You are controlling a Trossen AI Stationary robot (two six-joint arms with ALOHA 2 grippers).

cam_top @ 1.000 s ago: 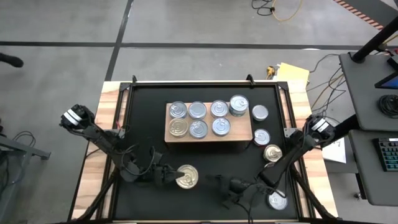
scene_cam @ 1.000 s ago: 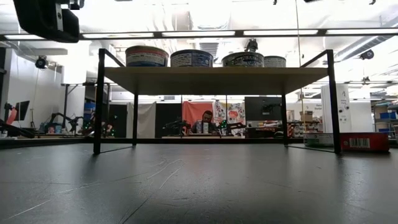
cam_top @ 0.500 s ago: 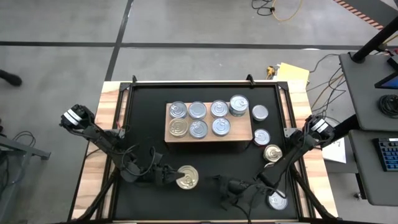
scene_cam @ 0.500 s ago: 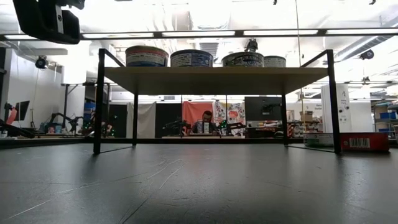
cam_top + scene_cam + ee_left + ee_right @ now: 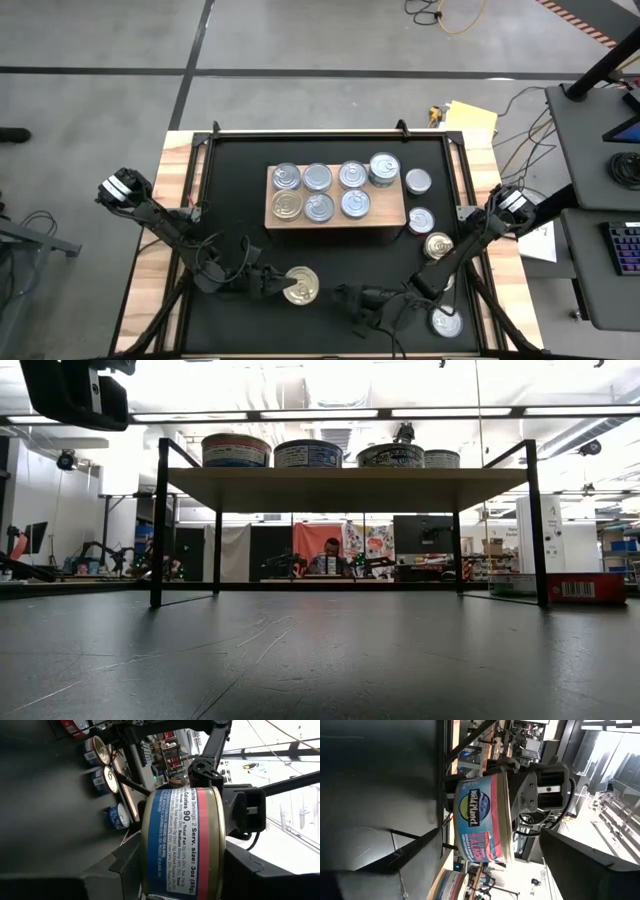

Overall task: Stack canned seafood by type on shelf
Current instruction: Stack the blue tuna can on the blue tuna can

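A short round can (image 5: 301,285) with a gold lid and a blue-and-red side label (image 5: 180,845) hangs above the black mat (image 5: 230,170), near its front. My left gripper (image 5: 286,285) is shut on it. My right gripper (image 5: 348,303) stands open just right of the can, pointing at it and touching nothing; its wrist view shows the can (image 5: 482,820) ahead between its spread fingers. The light-wood shelf (image 5: 390,213) at mid-table carries several cans (image 5: 318,178); in the low view it is a raised platform (image 5: 345,488) with cans (image 5: 236,450) on top. My left gripper pinches the can by its two flat ends, one finger (image 5: 127,870) on one end and the other finger (image 5: 240,870) on the opposite one. The gripper comes in level from the table's left. The gold lid (image 5: 306,290) faces up and the can is clear of the mat.
Several loose cans lie on the mat right of the shelf (image 5: 418,181) (image 5: 421,220) (image 5: 438,246) and one near the front right corner (image 5: 445,322). A red box (image 5: 585,588) sits at the right in the low view. A person (image 5: 330,555) sits far off in the room.
My right gripper has opened and its arm has shifted slightly toward the table's left. The can stays where it was in my left gripper.
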